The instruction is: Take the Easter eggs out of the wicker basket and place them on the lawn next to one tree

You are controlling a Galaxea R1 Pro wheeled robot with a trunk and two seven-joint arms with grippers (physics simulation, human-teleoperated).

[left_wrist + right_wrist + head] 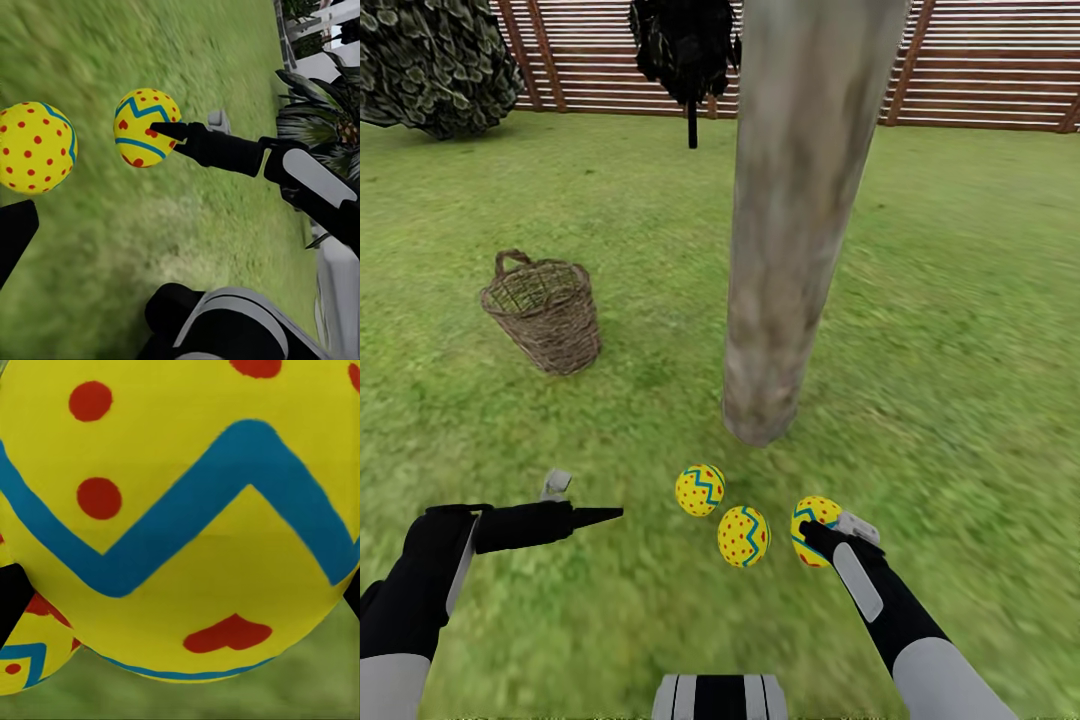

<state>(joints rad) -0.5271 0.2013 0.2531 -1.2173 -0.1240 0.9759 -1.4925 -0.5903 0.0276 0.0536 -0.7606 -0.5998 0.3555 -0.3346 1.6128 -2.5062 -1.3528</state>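
Observation:
A thick grey-brown tree (790,250) trunk rises from the lawn (960,330) straight ahead. At its foot lie two Easter eggs (700,490) (744,536). My right gripper (815,532) is shut on the third Easter egg (816,512), low beside the other two. That egg (180,472) sits between the fingers (11,600) in the right wrist view, with another egg (22,667) behind it. The wicker basket (545,315) stands upright to the tree's left and looks empty. My left gripper (605,515) hovers open, left of the eggs, holding nothing; its wrist view shows two eggs (34,148) (146,127).
A narrow black conifer (688,50) and a leafy bush (435,60) stand far back before a slatted fence (980,60). Palm fronds (322,112) appear in the left wrist view. My base (720,697) is at the near edge.

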